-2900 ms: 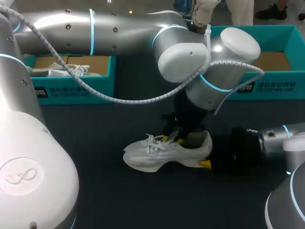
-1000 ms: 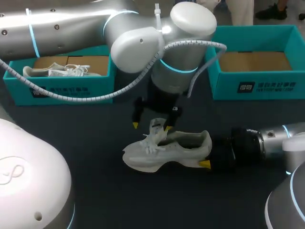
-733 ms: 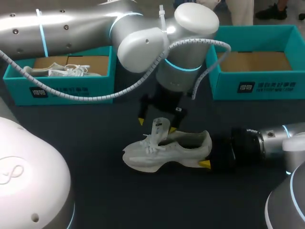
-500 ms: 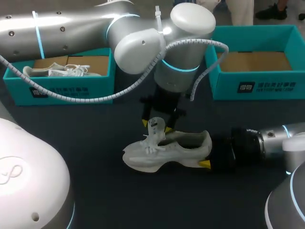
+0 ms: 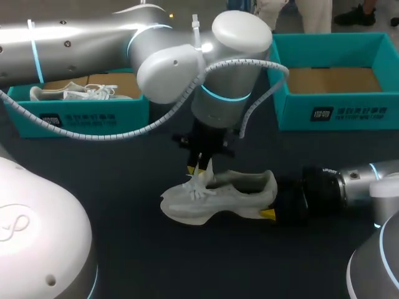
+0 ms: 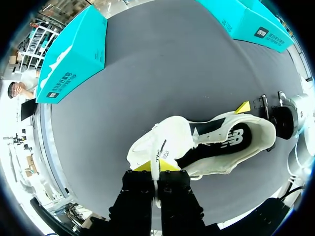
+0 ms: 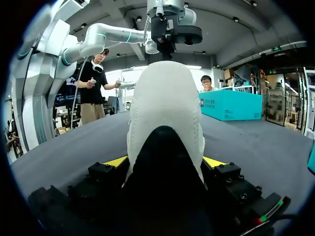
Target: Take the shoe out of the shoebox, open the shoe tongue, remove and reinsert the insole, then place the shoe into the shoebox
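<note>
Dark tabletop (image 5: 124, 249), with the task in its second step. The left arm (image 5: 230, 81) reaches in over the middle. Two teal boxes stand along the far edge: the left shoebox (image 5: 87, 115) holds another shoe, and the right shoebox (image 5: 349, 112) is empty. The white shoe (image 5: 212, 199) is out of its box and stands upright at the centre, toe to the left. The right hand (image 7: 166, 162) clamps the heel from both sides, steadying it. The left hand (image 6: 157, 169) is pressed together on the tongue (image 6: 170, 142), pinching its upper edge from above. The dark insole (image 6: 231, 142) lies inside the shoe. Judged done: removal from the box. In hand: opening the tongue. Left: insole out and back in, then boxing the shoe.
</note>
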You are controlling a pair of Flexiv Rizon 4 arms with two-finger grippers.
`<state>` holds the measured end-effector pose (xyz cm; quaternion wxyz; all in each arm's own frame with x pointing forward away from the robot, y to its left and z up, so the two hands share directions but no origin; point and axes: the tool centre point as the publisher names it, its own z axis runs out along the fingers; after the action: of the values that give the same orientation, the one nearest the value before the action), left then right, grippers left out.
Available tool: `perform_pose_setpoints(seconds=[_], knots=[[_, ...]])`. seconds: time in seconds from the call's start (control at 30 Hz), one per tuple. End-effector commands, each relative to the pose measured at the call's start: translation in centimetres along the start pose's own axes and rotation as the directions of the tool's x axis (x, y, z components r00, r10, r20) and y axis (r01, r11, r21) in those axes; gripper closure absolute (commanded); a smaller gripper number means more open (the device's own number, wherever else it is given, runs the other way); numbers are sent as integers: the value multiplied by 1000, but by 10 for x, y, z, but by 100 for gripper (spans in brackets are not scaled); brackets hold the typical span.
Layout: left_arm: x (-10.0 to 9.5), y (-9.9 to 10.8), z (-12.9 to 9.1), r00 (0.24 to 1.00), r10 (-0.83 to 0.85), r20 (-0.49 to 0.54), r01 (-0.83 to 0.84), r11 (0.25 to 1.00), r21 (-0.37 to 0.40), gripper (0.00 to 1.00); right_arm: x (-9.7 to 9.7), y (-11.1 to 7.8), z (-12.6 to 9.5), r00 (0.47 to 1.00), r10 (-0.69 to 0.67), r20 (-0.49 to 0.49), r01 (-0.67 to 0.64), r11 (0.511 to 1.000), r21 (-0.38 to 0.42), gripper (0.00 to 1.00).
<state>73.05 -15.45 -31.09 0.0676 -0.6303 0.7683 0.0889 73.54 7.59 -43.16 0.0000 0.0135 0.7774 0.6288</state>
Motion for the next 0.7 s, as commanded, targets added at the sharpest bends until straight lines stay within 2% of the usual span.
perform_pose_setpoints(seconds=[0.03,0.27,0.4,0.47,0.5,0.6,0.7], knots=[[-22,5,0,999,-9,-34,9,1000,2,100,-1,-4,2,1000,1,0,-1,1000,2,100],[-34,15,11,997,-18,-79,17,1000,-14,100,-1,-4,2,1000,1,0,-1,1000,2,100],[-36,22,19,991,-17,-131,13,999,-34,68,-1,-4,2,1000,1,0,-1,1000,2,100],[-37,23,22,988,-23,-154,16,999,-50,62,-1,-4,2,1000,1,0,-1,1000,2,100],[-38,24,23,987,-27,-161,18,998,-52,53,-1,-4,2,1000,1,0,-1,1000,2,100],[-40,25,25,982,-41,-185,29,997,-69,51,-1,-4,2,1000,1,0,-1,1000,2,100],[-42,25,26,980,-43,-193,30,997,-71,59,-1,-4,2,1000,1,0,-1,1000,2,100]])
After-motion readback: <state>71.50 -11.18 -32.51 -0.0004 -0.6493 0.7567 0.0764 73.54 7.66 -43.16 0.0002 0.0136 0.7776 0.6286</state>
